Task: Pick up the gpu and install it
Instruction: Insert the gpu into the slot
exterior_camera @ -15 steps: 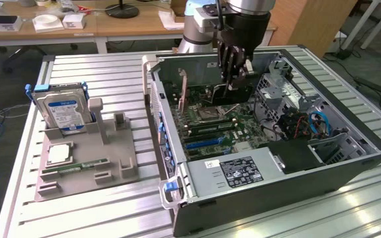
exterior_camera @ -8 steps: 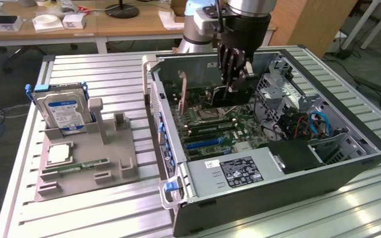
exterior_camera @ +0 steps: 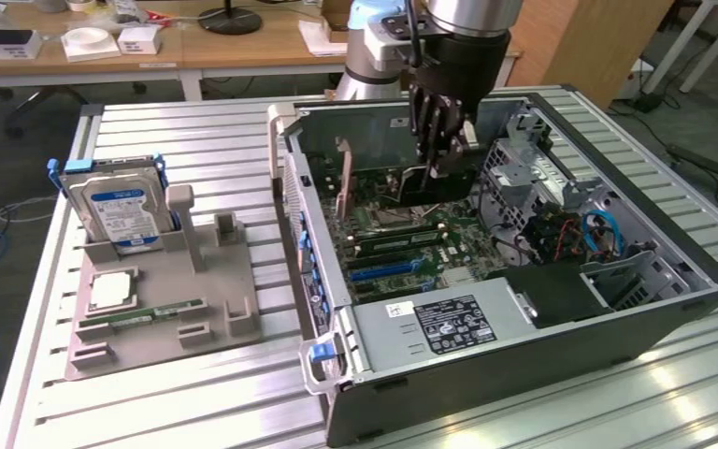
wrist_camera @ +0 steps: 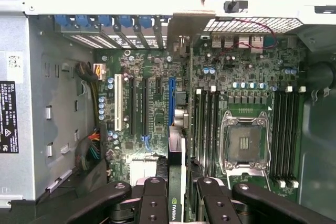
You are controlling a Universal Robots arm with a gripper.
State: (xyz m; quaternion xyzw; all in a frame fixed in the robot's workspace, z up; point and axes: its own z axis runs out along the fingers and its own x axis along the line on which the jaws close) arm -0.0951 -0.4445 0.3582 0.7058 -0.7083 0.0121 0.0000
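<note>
My gripper (exterior_camera: pixel 441 161) hangs inside the open computer case (exterior_camera: pixel 658 309), shut on the gpu (exterior_camera: pixel 439 189). The card hangs upright well above the motherboard (exterior_camera: pixel 440 245), its dark heatsink side showing. In the wrist view the gpu (wrist_camera: pixel 175 166) is edge-on between my two black fingers (wrist_camera: pixel 153 199). There my gripper (wrist_camera: pixel 179 186) holds it in line with the blue expansion slot (wrist_camera: pixel 171 100). The card's silvery bracket end (wrist_camera: pixel 181 30) reaches towards the case's rear slot openings. Its edge does not touch the slot.
Memory sticks (exterior_camera: pixel 396 245) stand in the board beside the empty processor socket (wrist_camera: pixel 244 142). The drive cage and cables (exterior_camera: pixel 583 234) crowd the case's right side. A grey fixture tray (exterior_camera: pixel 209 318) at the exterior view's left holds a hard drive (exterior_camera: pixel 116 210), a chip and a memory stick (exterior_camera: pixel 160 313).
</note>
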